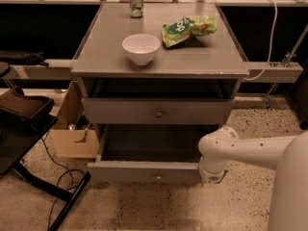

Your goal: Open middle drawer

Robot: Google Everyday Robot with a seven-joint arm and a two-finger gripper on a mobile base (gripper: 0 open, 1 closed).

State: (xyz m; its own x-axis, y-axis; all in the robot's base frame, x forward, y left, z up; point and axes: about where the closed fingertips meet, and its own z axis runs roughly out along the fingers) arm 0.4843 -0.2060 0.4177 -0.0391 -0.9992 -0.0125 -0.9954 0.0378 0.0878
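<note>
The middle drawer (144, 171) is a wide grey drawer with a small round knob (158, 176) at the centre of its front. It stands pulled out from the cabinet, and its dark inside shows behind the front panel. My white arm (240, 150) reaches in from the right. Its gripper (211, 180) points down at the right end of the drawer front, mostly hidden under the wrist.
Another grey drawer (120, 111) with a like knob sits above, partly pulled out. On the cabinet top (202, 57) are a white bowl (140, 47), a green snack bag (187, 29) and a can (136, 2). A cardboard box (72, 134) and a black stand (29, 129) are at the left.
</note>
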